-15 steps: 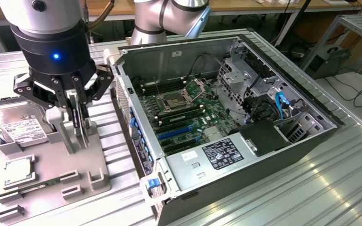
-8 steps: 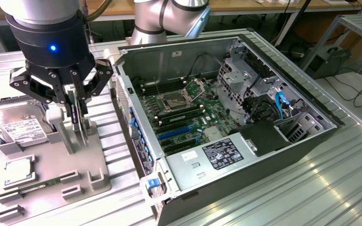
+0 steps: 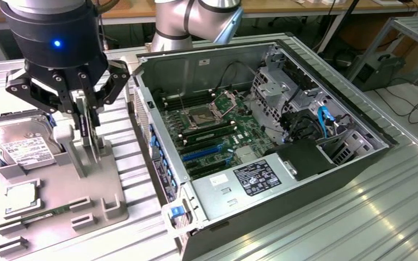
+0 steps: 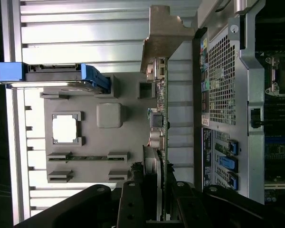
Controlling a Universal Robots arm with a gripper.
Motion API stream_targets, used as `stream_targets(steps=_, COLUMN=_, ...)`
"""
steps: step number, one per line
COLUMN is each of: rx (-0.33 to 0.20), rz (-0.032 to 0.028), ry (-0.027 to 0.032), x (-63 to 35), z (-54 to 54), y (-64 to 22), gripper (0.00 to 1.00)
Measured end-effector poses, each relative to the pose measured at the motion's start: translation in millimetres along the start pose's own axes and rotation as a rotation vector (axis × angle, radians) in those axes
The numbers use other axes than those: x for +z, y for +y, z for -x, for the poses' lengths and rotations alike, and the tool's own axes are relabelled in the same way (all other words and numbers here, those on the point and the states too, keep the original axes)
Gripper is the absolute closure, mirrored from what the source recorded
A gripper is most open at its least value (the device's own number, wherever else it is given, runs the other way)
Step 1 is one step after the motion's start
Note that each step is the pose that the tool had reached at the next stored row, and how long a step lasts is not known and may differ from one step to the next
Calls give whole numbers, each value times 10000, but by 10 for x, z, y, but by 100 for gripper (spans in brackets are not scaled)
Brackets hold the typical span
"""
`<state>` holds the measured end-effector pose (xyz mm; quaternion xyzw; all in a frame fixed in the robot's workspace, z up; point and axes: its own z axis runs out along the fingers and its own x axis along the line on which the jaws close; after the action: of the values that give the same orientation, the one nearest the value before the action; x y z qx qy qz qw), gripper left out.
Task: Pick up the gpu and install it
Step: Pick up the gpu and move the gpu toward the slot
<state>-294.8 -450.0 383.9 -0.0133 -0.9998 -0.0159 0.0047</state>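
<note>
Over grey tray — downturned fingers apparently clamp gpu.

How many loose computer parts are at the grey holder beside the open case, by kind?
hard drive: 1
processor chip: 1
memory stick: 1
gpu, standing on edge in the claw: 1
Total: 4

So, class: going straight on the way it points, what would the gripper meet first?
Likely the grey tray below; the gpu held in the gripper's jaws would touch first. Depth unclear.
</note>
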Motion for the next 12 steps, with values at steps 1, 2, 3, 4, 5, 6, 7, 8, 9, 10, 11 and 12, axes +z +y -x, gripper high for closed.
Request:
stream_targets(steps=1, rx=0, rz=0, ry=1, x=-15, z=0, y=1, gripper=73)
stream_targets(steps=2, rx=0, rz=-1, ry=1, x=-31, z=0, y=1, gripper=73)
stream_targets(steps=3, rx=0, rz=0, ry=1, x=-43, z=-1, y=1, gripper=73)
stream_targets(steps=4, rx=0, rz=0, ry=1, x=-61, z=-1, y=2, gripper=73)
stream_targets(steps=5, rx=0, rz=0, ry=1, x=-75, z=-1, y=2, gripper=73)
stream_targets(steps=6, rx=0, rz=0, ry=1, x=-86, z=-1, y=3, gripper=73)
stream_targets(steps=7, rx=0, rz=0, ry=1, x=-95, z=-1, y=3, gripper=73)
stream_targets(steps=8, rx=0, rz=0, ry=1, x=-103, z=-1, y=3, gripper=73)
stream_targets(steps=9, rx=-1, rz=0, ry=1, x=-109, z=-1, y=3, gripper=73)
stream_targets(steps=10, rx=-9, rz=1, ry=0, x=-110, z=-1, y=3, gripper=73)
stream_targets(steps=11, rx=-28, rz=2, ry=0, x=-111, z=-1, y=4, gripper=73)
stream_targets(steps=12, rx=-65, rz=-1, ry=4, x=-116, z=-1, y=4, gripper=73)
